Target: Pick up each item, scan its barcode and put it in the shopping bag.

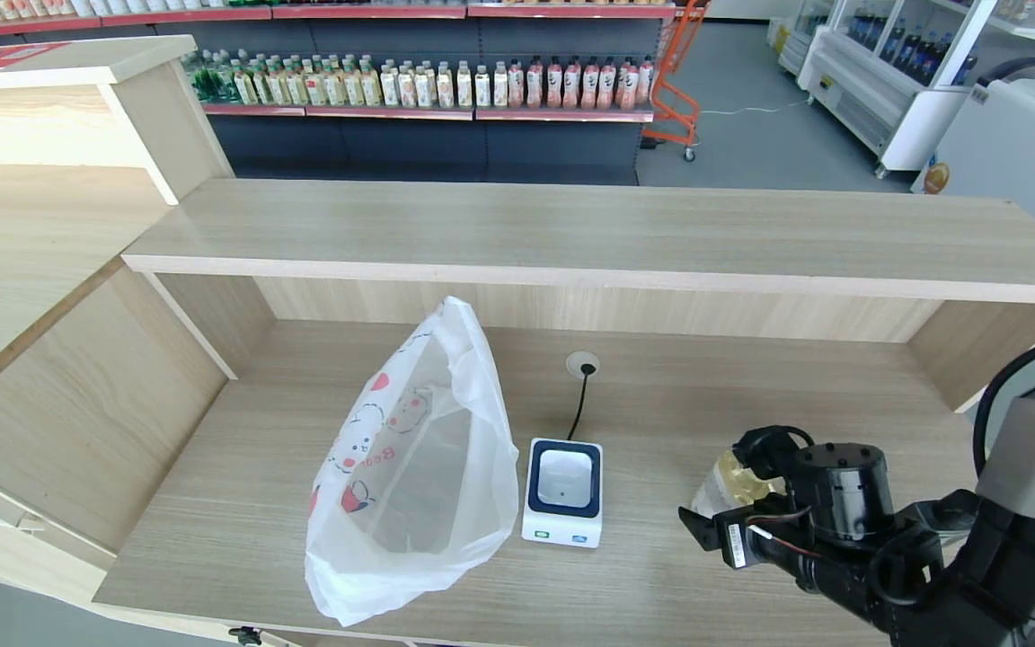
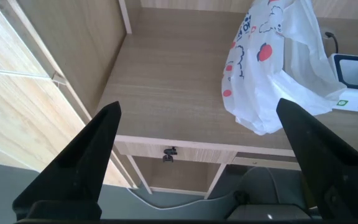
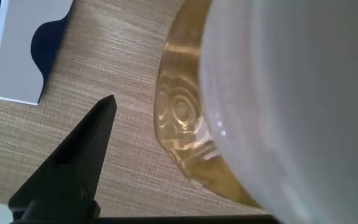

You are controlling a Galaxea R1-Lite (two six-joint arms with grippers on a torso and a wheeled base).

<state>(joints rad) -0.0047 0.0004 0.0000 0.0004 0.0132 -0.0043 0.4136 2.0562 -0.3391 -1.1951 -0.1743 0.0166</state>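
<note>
A white shopping bag (image 1: 410, 476) with cartoon prints lies on the wooden counter (image 1: 661, 404), its mouth facing the near side. Just right of it stands a white barcode scanner (image 1: 562, 491) with a dark-framed window. At the right of the counter is a clear item with golden-yellow contents (image 1: 726, 478). My right gripper (image 1: 740, 474) is down over it. In the right wrist view the item (image 3: 185, 124) is very close, and one finger (image 3: 73, 168) stands apart from its side, open. My left gripper (image 2: 199, 111) hangs open near the counter's front edge, holding nothing.
A raised shelf (image 1: 571, 234) runs along the back of the counter, with side walls left and right. The scanner's cable (image 1: 579, 404) leads to a hole in the counter. Store shelves with bottles (image 1: 428, 81) stand beyond. The bag (image 2: 272, 62) and scanner (image 2: 356, 78) lie ahead of my left gripper.
</note>
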